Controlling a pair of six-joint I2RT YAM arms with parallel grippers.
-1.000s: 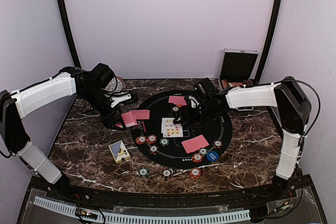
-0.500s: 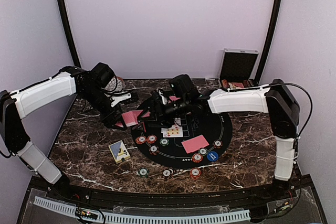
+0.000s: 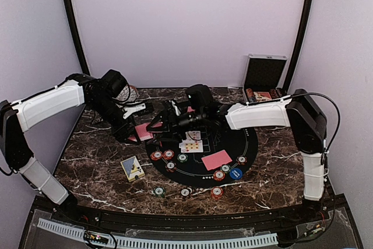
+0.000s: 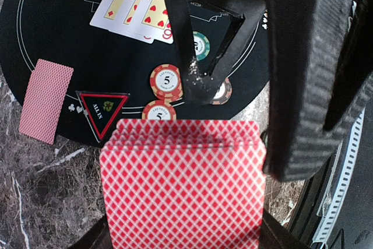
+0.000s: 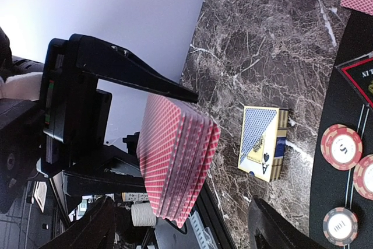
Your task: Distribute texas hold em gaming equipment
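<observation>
White arm shells, black joints, black ribbed fingers

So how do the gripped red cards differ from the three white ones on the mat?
The red-backed card stack is clamped in the left gripper, backs showing; the three face-up white cards lie on the round black mat, red pips showing. Both are playing cards.

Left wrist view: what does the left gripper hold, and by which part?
The left gripper clamps the deck of red-backed cards by its two opposite side edges; the right gripper is open and empty.
</observation>
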